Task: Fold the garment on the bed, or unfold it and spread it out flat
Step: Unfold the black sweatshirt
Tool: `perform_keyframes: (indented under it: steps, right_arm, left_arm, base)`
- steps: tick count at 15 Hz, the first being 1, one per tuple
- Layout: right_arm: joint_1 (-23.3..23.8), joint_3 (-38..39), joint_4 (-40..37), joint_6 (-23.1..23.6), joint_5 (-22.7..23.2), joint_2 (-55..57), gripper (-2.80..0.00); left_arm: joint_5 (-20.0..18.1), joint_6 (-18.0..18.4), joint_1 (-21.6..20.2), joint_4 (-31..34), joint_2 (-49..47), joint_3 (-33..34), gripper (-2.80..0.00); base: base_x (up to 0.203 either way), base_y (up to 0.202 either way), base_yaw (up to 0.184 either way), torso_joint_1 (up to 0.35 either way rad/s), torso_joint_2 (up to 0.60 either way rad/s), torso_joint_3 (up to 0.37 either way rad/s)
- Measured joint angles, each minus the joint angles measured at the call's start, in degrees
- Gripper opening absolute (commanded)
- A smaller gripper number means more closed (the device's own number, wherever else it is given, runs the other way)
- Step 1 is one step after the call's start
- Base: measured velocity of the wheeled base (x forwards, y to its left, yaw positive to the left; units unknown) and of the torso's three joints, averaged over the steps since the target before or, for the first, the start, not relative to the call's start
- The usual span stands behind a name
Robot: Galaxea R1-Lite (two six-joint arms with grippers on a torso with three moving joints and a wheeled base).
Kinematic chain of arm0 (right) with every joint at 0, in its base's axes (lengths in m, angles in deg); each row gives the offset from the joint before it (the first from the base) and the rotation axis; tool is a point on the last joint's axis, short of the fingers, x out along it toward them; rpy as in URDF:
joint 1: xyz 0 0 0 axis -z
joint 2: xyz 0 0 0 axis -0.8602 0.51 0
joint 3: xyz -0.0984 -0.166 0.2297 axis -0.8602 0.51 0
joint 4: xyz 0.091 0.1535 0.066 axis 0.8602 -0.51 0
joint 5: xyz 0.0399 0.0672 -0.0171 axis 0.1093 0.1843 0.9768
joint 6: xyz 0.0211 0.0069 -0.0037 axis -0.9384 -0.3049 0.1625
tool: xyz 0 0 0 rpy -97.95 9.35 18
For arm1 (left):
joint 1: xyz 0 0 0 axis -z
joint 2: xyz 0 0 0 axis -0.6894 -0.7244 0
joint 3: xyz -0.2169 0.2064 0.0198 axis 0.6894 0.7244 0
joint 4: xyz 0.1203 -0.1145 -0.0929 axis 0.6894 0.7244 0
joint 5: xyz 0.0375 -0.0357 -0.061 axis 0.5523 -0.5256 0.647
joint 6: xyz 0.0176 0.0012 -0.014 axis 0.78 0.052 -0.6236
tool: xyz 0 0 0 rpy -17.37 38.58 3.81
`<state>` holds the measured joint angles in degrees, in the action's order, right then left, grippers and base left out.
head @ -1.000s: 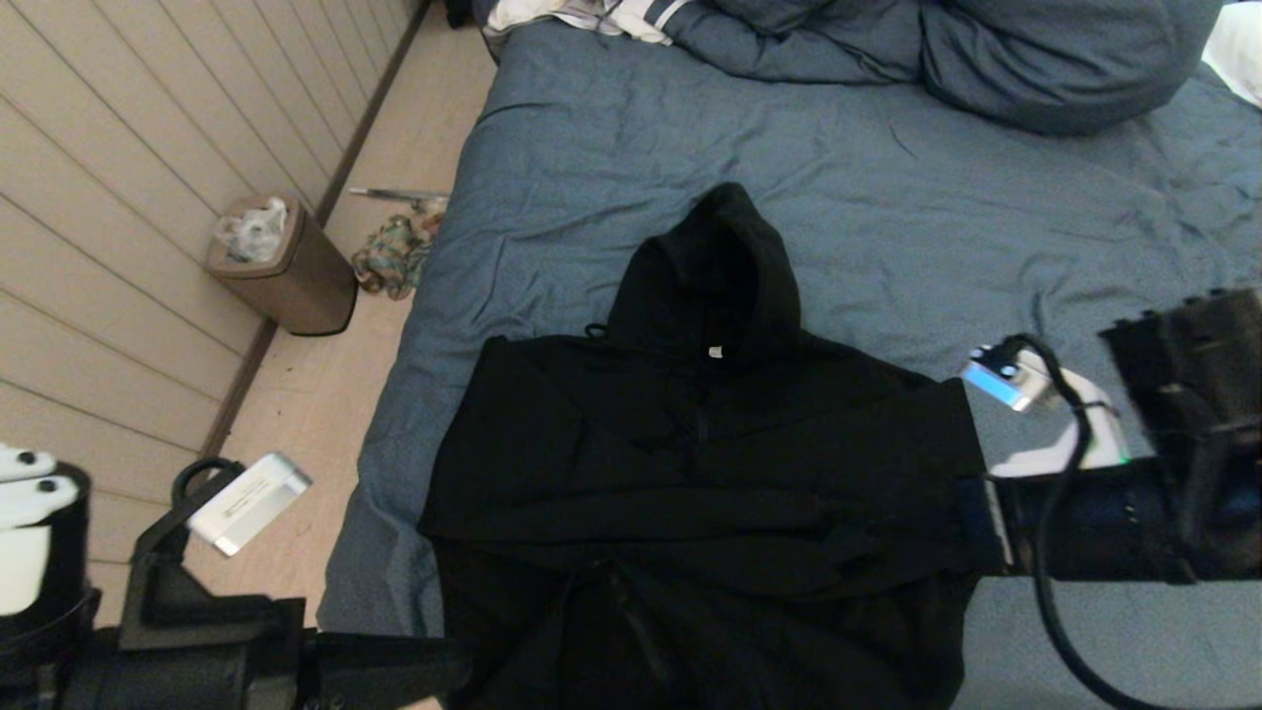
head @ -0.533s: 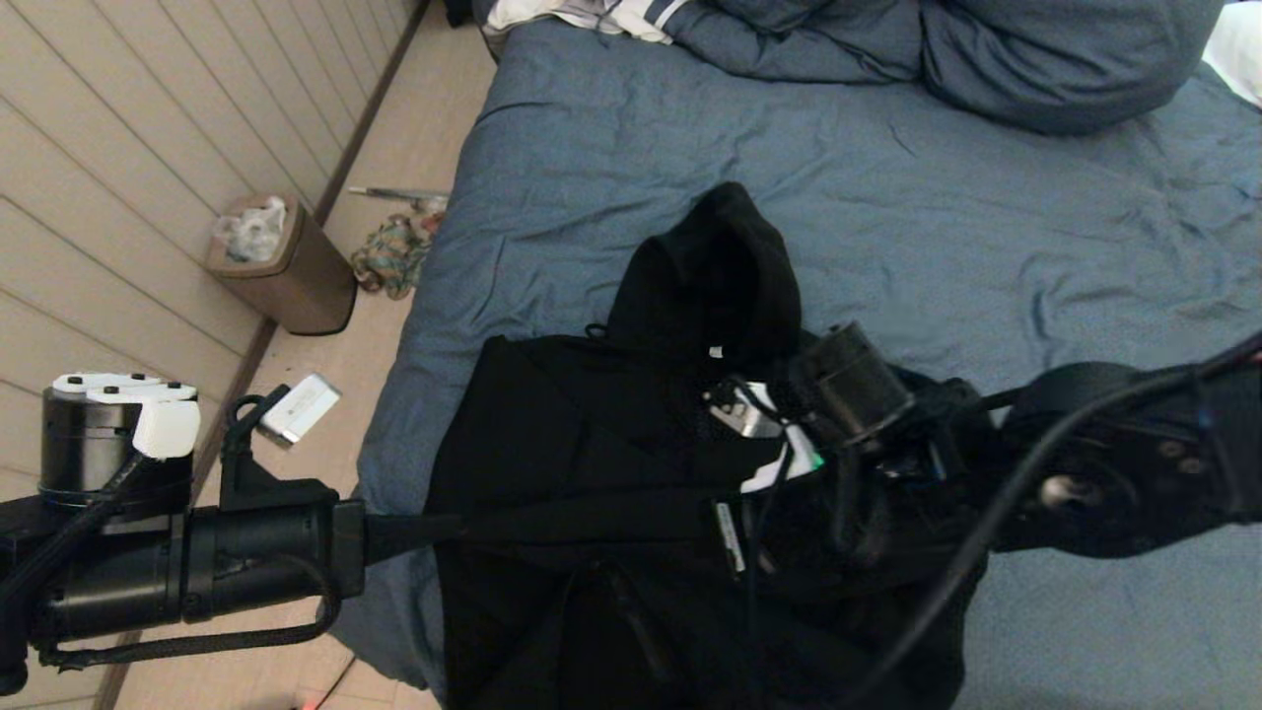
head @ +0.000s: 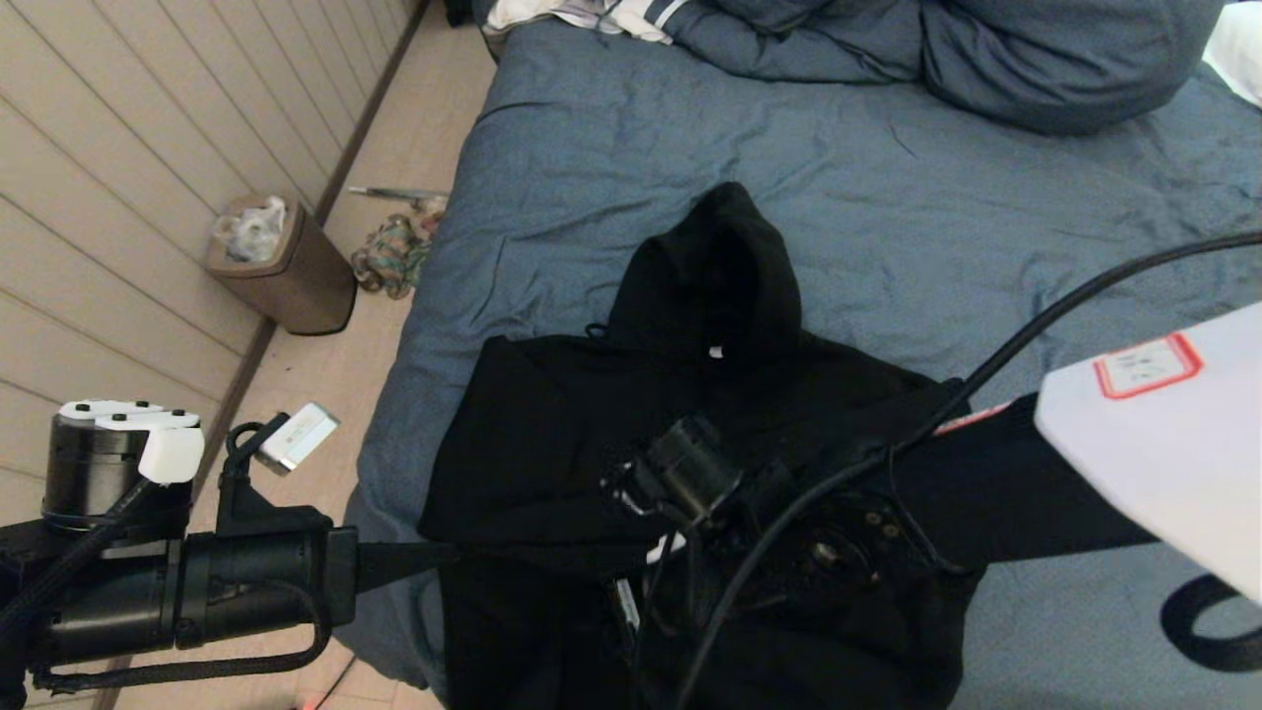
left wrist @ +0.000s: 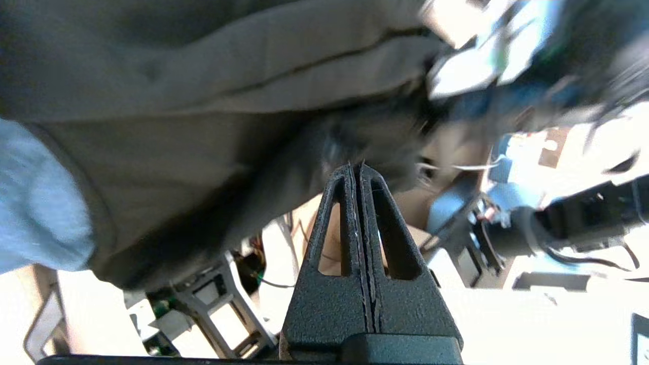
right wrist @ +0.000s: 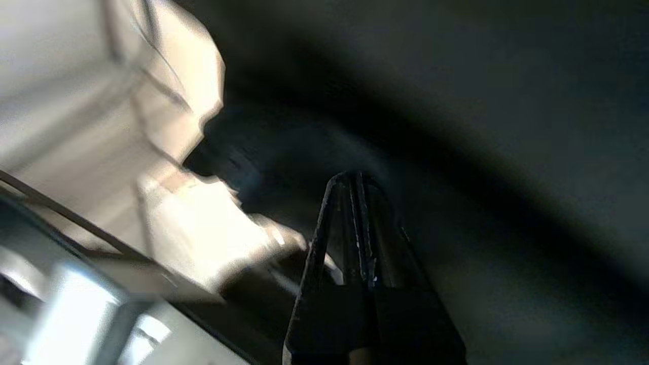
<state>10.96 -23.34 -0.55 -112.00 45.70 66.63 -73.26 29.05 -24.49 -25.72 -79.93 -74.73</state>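
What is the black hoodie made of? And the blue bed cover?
The hoodie looks like thick, soft, matte knit fabric: it lies in plump folds without shine. The bed cover looks like thin woven cloth, maybe cotton, full of fine creases.

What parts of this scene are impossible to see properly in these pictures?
- Black zip-front hooded sweatshirt: head view, its lower middle is hidden by the right arm.
- Sweatshirt hem: cut off by the head view's bottom edge.
- Right gripper: right wrist view, surroundings blurred; whether its shut jaws pinch fabric is unclear.
- Slate-blue bed: far side cut off.
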Motion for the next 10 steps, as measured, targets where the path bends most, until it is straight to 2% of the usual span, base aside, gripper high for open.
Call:
perform_keyframes:
  steps: [6, 8, 10]
  right_arm:
    - [-2.8, 21.1, 11.1, 0.1, -3.4, -3.9, -2.8]
    - [-2.4, 22.5, 12.6, 0.3, -3.9, -8.7, -2.8]
    - [-0.5, 20.1, 10.8, 0.8, -4.5, -13.1, -2.8]
  left_arm:
    - [-0.6, 0.0, 0.0, 0.0, 1.1, 0.7, -2.8]
    - [-0.6, 0.0, 0.1, 0.0, 1.2, 0.7, -2.8]
    - [-0.6, 0.0, 0.1, 0.0, 1.6, 0.8, -2.8]
  base:
    - [0.0, 0.0, 0.0, 0.0, 0.0, 0.0]
    - [0.0, 0.0, 0.0, 0.0, 0.0, 0.0]
    - [0.0, 0.0, 0.0, 0.0, 0.0, 0.0]
